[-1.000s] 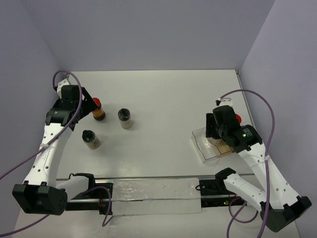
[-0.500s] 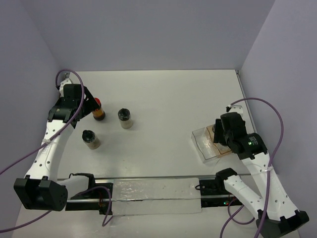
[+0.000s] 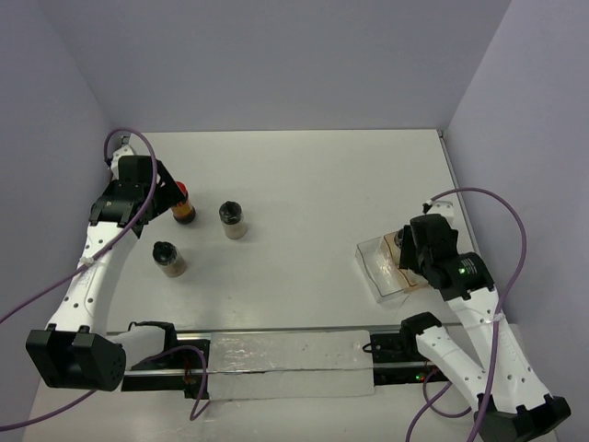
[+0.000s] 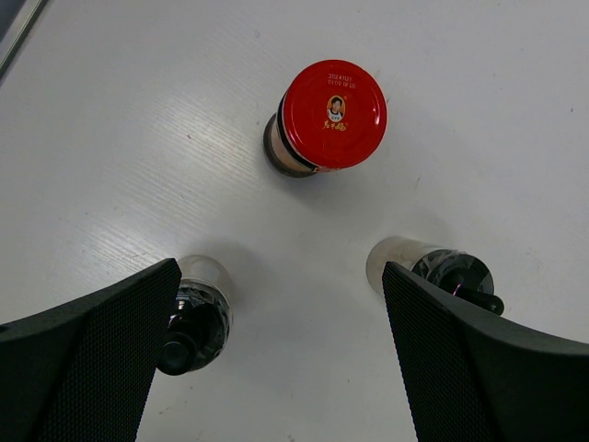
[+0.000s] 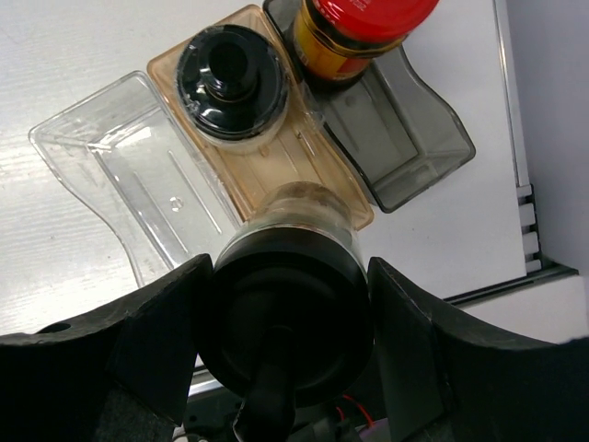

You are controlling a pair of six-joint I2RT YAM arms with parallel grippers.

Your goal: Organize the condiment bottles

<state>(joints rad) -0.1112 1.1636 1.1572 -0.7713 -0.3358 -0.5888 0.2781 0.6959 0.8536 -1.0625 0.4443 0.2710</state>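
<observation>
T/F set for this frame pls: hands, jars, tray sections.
1. The left hand is open and holds nothing. True.
2. The right hand is empty. False: it is shut on a black-capped jar.
3. The red-capped jar in front of the left hand lies on its side. False: it stands upright on the table.
4. A second black-capped jar sits in the amber section of the tray. True.
5. The other red-capped jar stands outside the tray. False: it sits in the tray's grey section.
</observation>
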